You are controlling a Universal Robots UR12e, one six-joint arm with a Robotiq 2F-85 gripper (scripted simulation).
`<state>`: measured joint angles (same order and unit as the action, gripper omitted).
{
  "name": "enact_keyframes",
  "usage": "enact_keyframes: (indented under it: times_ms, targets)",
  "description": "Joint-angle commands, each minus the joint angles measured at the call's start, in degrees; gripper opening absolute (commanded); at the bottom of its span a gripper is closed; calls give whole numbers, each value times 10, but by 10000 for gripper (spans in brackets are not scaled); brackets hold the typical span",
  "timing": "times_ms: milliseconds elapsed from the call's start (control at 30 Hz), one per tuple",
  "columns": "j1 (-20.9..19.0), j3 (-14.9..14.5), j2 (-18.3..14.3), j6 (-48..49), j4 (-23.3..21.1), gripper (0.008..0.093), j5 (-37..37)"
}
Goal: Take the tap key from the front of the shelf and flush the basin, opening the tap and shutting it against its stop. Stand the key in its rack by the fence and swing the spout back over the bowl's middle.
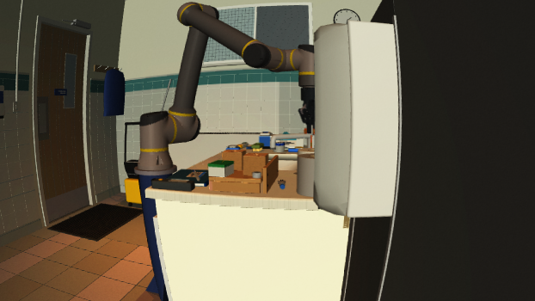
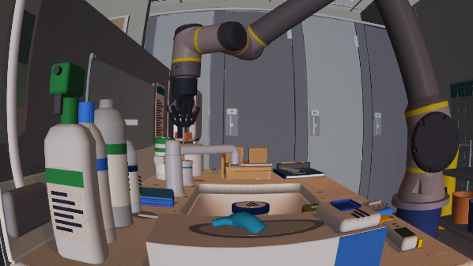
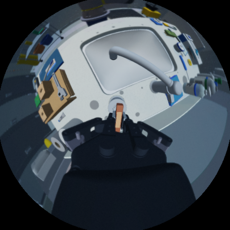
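Note:
The orange tap key [image 3: 119,120] is clamped in my closed gripper [image 3: 119,123], its lower end pointing down at a round grey tap head [image 3: 117,106] on the counter just outside the basin's rim. From the second side camera the gripper [image 2: 183,126] hangs straight down behind the tap, with the key [image 2: 184,137] showing under its fingers. The basin [image 3: 128,58] lies beyond. The grey spout [image 3: 139,63] reaches from its post [image 3: 161,86] across the bowl, its outlet [image 3: 112,56] over the far left part.
A white wall-mounted box [image 1: 355,116] partly hides the gripper in the side camera. Wooden boxes [image 3: 53,95] stand left of the basin, bottles [image 3: 200,85] to its right. A roll of tape [image 2: 250,207] and a teal tool [image 2: 240,221] lie at the basin's far end.

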<state>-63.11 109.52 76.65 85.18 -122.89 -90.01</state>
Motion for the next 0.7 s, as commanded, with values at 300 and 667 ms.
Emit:
enact_keyframes:
  times_ms: [300,667]
  targets:
    - [0,-1,0,-151,0,80,0]
    - [0,-1,0,-312,0,80,0]
